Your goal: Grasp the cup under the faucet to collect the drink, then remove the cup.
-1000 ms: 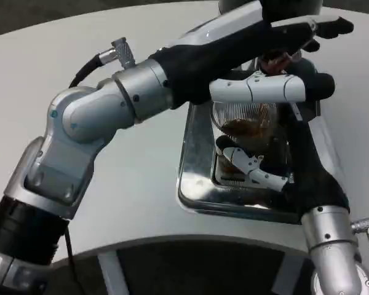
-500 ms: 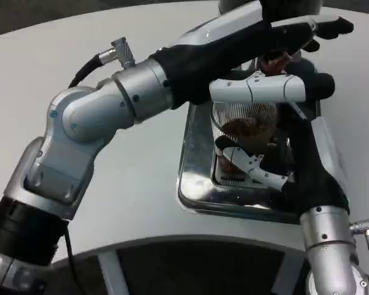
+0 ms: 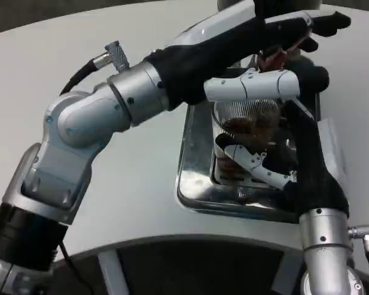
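A white round table (image 3: 111, 160) takes up most of the scene, its curved near edge giving way to a dark floor (image 3: 190, 270) below, with a pale strut running down from the rim. Beyond the far edge, a strip of dark grey room shows at the upper left.

On the right side of the table sits a shiny metal tray (image 3: 194, 178), its raised rim catching reflections. A clear ribbed cup (image 3: 246, 126) stands in the tray, brown drink visible inside it. The right hand (image 3: 264, 123) is wrapped around the cup, one white finger curling round lower down, so it is clamped on it.

The left arm reaches across from the near left, its silver elbow over bare tabletop, and the left hand (image 3: 295, 27) is held up in the air near the far edge, just above the cup. I cannot tell whether its fingers grip anything there.
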Available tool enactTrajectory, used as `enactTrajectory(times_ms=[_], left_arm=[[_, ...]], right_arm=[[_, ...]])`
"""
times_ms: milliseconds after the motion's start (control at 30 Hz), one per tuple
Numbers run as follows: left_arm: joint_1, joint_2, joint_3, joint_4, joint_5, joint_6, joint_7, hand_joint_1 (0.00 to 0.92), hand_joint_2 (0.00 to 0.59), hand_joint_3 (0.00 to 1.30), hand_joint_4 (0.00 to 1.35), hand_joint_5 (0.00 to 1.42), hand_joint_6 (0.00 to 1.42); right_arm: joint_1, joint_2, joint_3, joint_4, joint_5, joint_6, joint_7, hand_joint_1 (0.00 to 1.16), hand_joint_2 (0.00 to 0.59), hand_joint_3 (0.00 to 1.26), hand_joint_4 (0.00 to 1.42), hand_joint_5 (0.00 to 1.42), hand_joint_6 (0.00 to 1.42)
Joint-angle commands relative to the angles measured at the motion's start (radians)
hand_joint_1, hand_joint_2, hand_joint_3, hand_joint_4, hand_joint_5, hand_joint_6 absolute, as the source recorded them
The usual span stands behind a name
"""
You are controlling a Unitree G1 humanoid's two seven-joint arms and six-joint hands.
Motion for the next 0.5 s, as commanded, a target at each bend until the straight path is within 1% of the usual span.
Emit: enactTrajectory(times_ms=[33,267,400,500], left_arm=[[0.027,-0.009,0.005,-0.009,-0.002,-0.018,0.008,0.000,0.082,0.15,0.13,0.20,0.23],[0.038,-0.038,0.042,-0.011,-0.025,-0.059,0.054,0.000,0.080,0.15,0.15,0.23,0.27],[0.035,-0.066,0.081,-0.014,-0.059,-0.103,0.086,0.000,0.081,0.15,0.15,0.24,0.28],[0.019,-0.075,0.098,-0.017,-0.073,-0.118,0.099,0.000,0.079,0.14,0.16,0.25,0.30]], right_arm=[[0.015,0.008,-0.004,0.009,0.008,-0.035,-0.028,0.78,0.246,0.40,0.44,0.47,0.44],[0.024,0.005,-0.010,0.014,0.006,-0.054,-0.049,0.79,0.249,0.46,0.48,0.51,0.49],[0.027,-0.001,-0.018,0.017,0.010,-0.064,-0.054,0.79,0.249,0.47,0.49,0.53,0.50],[0.027,-0.003,-0.024,0.021,0.012,-0.067,-0.053,0.79,0.247,0.48,0.50,0.53,0.50]])
